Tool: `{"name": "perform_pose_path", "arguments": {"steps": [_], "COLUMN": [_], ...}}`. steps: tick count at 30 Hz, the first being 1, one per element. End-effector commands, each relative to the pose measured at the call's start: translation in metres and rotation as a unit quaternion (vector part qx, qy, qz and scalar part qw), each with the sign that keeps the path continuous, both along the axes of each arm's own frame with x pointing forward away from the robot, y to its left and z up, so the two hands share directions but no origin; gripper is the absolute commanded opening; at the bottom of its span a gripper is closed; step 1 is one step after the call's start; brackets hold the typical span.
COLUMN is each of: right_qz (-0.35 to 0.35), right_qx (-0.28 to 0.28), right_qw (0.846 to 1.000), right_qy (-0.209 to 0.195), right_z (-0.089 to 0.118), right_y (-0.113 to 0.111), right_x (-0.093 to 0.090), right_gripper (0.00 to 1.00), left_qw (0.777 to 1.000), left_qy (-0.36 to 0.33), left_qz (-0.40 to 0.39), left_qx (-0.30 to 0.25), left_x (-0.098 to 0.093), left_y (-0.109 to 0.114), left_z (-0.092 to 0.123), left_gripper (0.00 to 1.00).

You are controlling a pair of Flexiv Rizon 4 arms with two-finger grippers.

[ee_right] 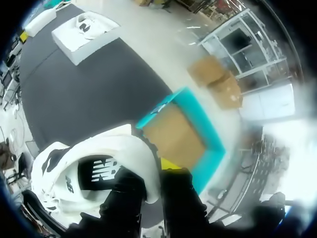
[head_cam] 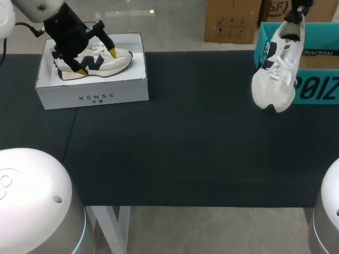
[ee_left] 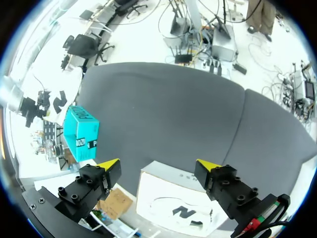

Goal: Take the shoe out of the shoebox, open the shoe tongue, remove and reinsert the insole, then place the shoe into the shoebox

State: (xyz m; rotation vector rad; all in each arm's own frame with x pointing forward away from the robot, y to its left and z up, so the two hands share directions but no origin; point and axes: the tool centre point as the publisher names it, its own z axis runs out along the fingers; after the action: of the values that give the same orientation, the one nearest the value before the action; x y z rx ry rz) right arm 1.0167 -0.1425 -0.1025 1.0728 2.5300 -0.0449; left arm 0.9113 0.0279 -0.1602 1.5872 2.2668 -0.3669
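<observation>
Fingers [ee_right: 181,198] of the right gripper [ee_right: 154,174] are clamped on the heel collar of a white lace-up sneaker with dark side markings [head_cam: 275,74], one finger inside the shoe and one outside. That shoe hangs toe-down from the gripper, just in front of the teal cardboard shoebox [head_cam: 318,63] at the table's far right; whether its toe touches the dark table cover [head_cam: 185,143] cannot be told. The teal box stands open, its brown inside showing in the right wrist view. At the far left stands an open white cardboard shoebox [head_cam: 90,95], and in it lies a second white sneaker with a dark letter on its side [head_cam: 108,59], lettered side up, toe toward the table's middle. The left gripper [head_cam: 97,62] hovers over this second shoe with its yellow-tipped fingers spread wide, holding nothing.
</observation>
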Motion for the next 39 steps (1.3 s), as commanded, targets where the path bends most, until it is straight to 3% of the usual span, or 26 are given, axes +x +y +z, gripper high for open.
{"name": "perform_pose_path", "arguments": {"steps": [1,7,9,12,25,28,39], "right_qz": [-0.161,-0.287,-0.317,-0.372,-0.372,-0.431,-0.544], "right_qx": [-0.005,0.024,0.040,0.054,0.054,0.031,0.072], "right_qw": [0.986,0.956,0.946,0.927,0.927,0.902,0.836], "right_qy": [0.046,0.049,0.050,0.017,0.017,-0.006,-0.015], "right_z": [0.020,0.013,0.009,-0.002,-0.002,-0.009,-0.028], "right_y": [-0.026,-0.077,-0.089,-0.118,-0.118,-0.135,-0.202], "right_x": [0.038,0.069,0.071,0.078,0.078,0.086,0.085], "right_gripper": [0.00,0.00,0.00,0.00,0.00,0.00,0.00], "left_qw": [1.000,1.000,1.000,1.000,1.000,1.000,1.000], "left_qy": [0.000,0.000,0.000,0.000,0.000,0.000,0.000], "left_qz": [0.000,0.000,0.000,0.000,0.000,0.000,0.000], "left_qx": [0.002,0.002,0.002,0.002,0.002,0.002,0.002], "left_x": [0.001,0.001,0.001,0.001,0.001,0.001,0.001], "left_y": [0.000,0.000,0.000,0.000,0.000,0.000,0.000], "left_z": [0.000,0.000,0.000,0.000,0.000,0.000,0.000], "left_gripper": [1.00,1.00,1.00,1.00,1.00,1.00,1.00]}}
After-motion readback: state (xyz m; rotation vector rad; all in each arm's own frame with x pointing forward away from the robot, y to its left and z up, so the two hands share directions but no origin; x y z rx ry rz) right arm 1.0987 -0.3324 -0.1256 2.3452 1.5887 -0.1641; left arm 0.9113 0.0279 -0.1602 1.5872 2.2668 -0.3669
